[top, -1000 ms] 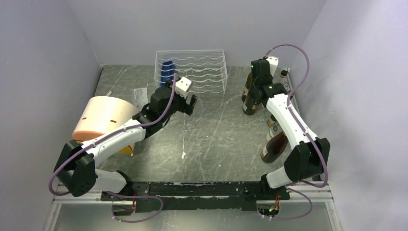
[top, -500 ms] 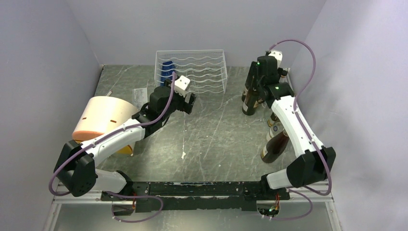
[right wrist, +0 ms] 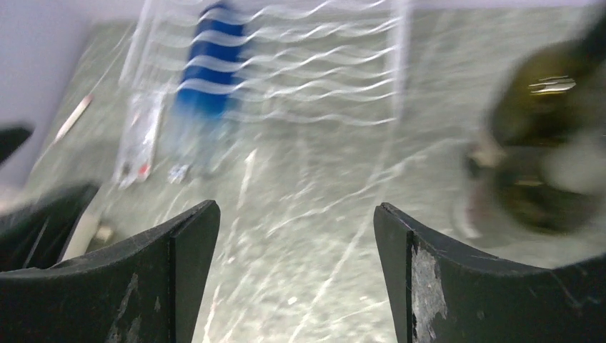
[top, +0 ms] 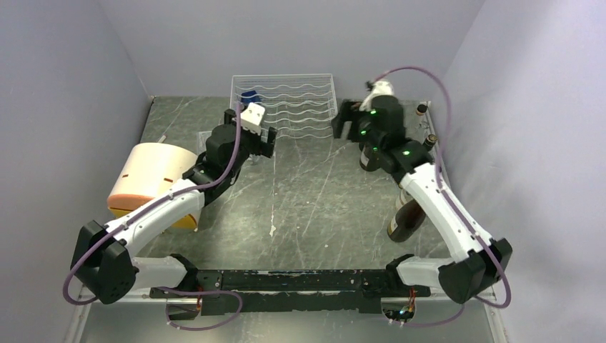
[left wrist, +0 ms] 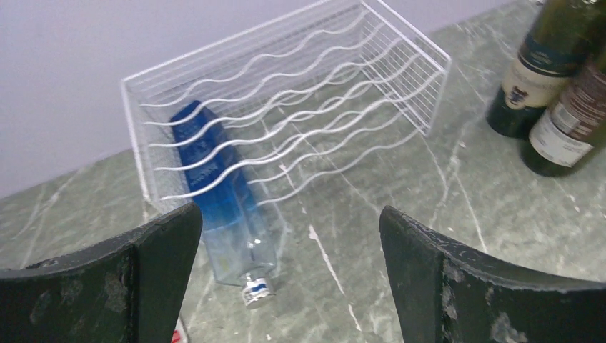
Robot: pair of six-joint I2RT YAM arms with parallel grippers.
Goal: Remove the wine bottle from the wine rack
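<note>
A blue wine bottle (left wrist: 223, 193) lies in the left end of a white wire rack (left wrist: 300, 118) at the back of the bench (left wrist: 443, 214), neck pointing out. The left fingers (left wrist: 143, 279) gape apart before it, empty. The right fingers (right wrist: 457, 286), also apart and empty, face the rack.

Soft even light, faint shadows, left wrist crisp, right wrist motion-blurred — wine rack (right wrist: 314, 86) smeared
</note>
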